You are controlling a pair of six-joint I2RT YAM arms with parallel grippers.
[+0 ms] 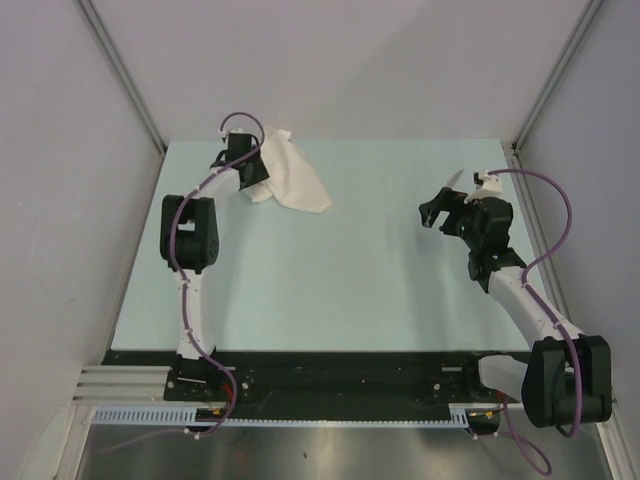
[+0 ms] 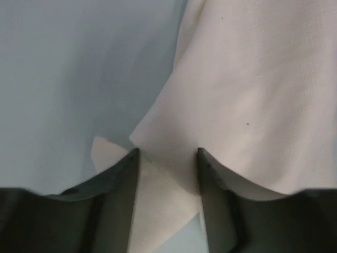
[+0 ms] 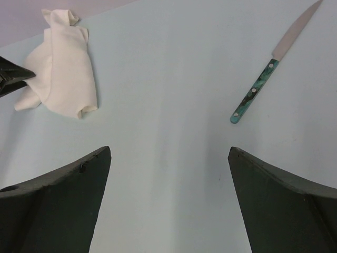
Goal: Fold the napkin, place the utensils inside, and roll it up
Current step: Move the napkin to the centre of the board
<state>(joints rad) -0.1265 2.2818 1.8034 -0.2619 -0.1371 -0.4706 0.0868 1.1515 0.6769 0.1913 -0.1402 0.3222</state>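
Note:
The napkin is a crumpled white cloth at the far left of the table; it also shows in the right wrist view. My left gripper is at its left edge. In the left wrist view the jaws stand partly apart, and the gripper straddles a fold of the napkin. The knife, with a silver blade and a teal handle, lies flat ahead and to the right of my right gripper. That gripper is wide open and empty above the table. Only the knife blade shows from above.
The pale blue table top has grey walls on the left, back and right. A black rail runs along the near edge by the arm bases.

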